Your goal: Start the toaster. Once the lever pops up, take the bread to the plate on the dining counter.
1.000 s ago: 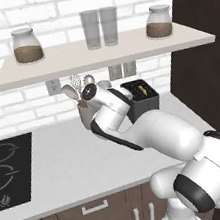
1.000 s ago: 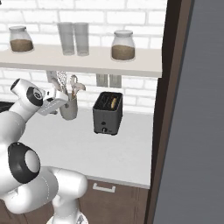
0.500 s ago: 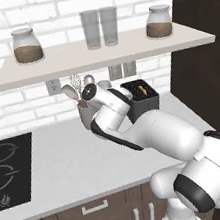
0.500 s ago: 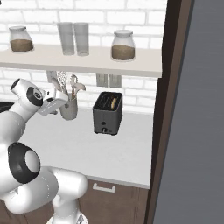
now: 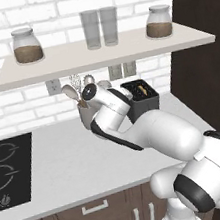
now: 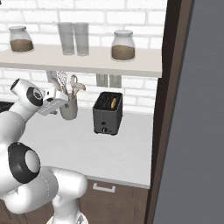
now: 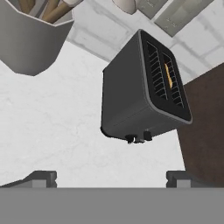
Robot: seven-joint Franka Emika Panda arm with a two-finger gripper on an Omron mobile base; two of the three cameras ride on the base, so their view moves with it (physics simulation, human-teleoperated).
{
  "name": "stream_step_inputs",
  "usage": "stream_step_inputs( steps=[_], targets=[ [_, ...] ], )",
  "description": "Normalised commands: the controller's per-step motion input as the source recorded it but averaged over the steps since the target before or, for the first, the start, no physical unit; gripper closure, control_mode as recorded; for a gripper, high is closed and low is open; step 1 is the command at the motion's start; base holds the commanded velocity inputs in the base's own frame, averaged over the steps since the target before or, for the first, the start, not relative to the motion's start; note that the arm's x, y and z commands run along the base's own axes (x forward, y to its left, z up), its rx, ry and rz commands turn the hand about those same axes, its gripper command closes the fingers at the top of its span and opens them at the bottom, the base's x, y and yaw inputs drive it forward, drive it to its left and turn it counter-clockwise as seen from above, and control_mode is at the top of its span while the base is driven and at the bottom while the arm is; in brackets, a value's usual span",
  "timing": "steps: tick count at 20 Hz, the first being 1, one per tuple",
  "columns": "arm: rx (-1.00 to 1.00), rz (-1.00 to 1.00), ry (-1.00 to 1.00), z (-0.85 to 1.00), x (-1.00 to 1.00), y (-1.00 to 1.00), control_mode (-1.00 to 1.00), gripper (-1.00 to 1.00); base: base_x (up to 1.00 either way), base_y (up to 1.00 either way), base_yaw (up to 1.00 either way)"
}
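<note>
The black toaster [image 6: 108, 113] stands on the pale worktop by the brick wall, also visible past my arm [image 5: 141, 98]. A tan slice of bread [image 7: 169, 74] sits low in one slot [image 6: 113, 103]. The toaster's narrow face [image 7: 138, 131] shows edge-on with two small dark nubs; I cannot tell which is the lever. My gripper [image 7: 111, 178] is open, fingertips wide apart, hanging above the worktop left of the toaster and apart from it. Nothing is between the fingers. The plate and the dining counter are out of view.
A grey utensil holder [image 6: 68, 109] with spoons and a whisk stands just left of the toaster, close to my hand [image 6: 53, 105]. A shelf [image 5: 102, 52] with jars and glasses hangs overhead. A black hob [image 5: 5, 170] lies far left. A tall dark panel [image 6: 164, 109] bounds the right.
</note>
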Motion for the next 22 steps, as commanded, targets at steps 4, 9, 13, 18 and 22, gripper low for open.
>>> stream_step_inputs(
  steps=[4,9,13,18,22],
  targets=[
    [0.0,0.0,0.0,0.0,0.0,0.0,-1.0,-1.0,0.0,0.0,0.0],
    [0.0,0.0,0.0,0.0,0.0,0.0,-1.0,-1.0,0.0,0.0,0.0],
    [0.0,0.0,0.0,0.0,0.0,0.0,-1.0,-1.0,0.0,0.0,0.0],
    [0.0,0.0,0.0,0.0,0.0,0.0,-1.0,-1.0,0.0,0.0,0.0],
    [0.0,0.0,0.0,0.0,0.0,0.0,-1.0,-1.0,0.0,0.0,0.0]
  ],
)
